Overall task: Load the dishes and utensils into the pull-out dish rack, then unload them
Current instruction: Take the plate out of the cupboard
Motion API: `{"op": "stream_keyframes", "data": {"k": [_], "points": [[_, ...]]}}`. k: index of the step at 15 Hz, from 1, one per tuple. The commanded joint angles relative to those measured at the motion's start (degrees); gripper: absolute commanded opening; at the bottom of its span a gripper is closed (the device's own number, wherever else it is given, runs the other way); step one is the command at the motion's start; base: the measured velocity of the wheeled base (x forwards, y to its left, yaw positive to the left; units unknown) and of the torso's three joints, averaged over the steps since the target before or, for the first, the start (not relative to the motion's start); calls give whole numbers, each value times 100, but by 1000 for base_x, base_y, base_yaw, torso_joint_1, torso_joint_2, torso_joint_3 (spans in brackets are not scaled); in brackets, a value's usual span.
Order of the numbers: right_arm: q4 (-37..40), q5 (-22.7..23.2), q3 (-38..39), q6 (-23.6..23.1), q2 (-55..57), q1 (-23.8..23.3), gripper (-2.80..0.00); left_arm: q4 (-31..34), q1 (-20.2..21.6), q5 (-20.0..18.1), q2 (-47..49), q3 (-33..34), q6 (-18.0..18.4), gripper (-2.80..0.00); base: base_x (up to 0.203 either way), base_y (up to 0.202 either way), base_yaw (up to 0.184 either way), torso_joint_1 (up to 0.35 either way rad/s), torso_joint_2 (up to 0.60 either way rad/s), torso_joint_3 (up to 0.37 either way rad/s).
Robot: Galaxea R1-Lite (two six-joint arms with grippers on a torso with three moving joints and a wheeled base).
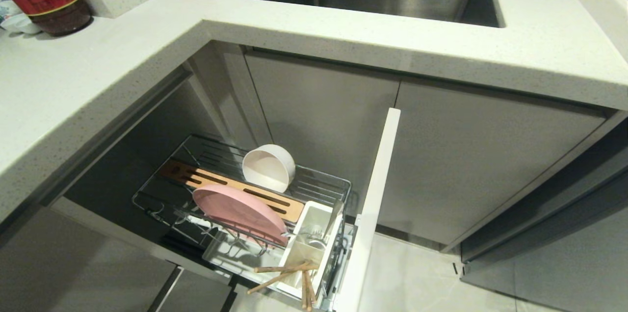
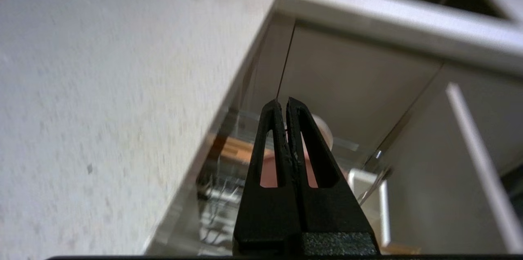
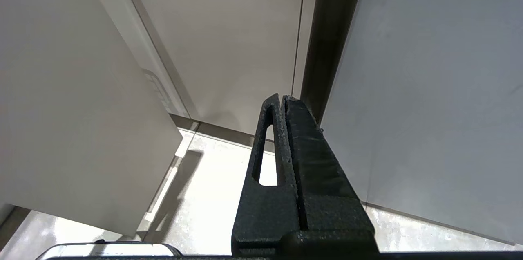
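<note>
Your rack (image 1: 321,185) is pulled out below the surface (image 1: 73,81); pink plate (image 1: 239,213) stands on edge in the wires, white bowl (image 1: 269,167) tipped on its side behind it, chopsticks (image 1: 294,275) in the white holder (image 1: 314,233); left hand (image 2: 282,104) closed, empty, above the rack; right hand (image 3: 282,98) closed, parked by the cabinet; plate looks stiff, slick, breakable, so pinch its top rim.
</note>
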Motion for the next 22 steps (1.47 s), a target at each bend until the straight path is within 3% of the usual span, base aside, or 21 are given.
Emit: {"op": "stream_keyframes", "data": {"k": [1,6,11,13,22], "points": [[-6,-2,156,0,5,1,-280,-157,88,-65,-947,1146,286,-280,0,0,0,0,0,0],[-6,3,153,0,5,1,-280,-495,100,-99,-1985,2962,864,-280,0,0,0,0,0,0],[-6,-1,149,0,5,1,-280,-1896,102,89,-2006,4799,1012,-280,0,0,0,0,0,0],[-6,3,156,0,5,1,-280,-1550,102,152,-2006,4844,1035,-280,0,0,0,0,0,0],[-6,-2,158,0,5,1,-280,-1567,102,144,-2007,4835,982,-280,0,0,0,0,0,0]]}}
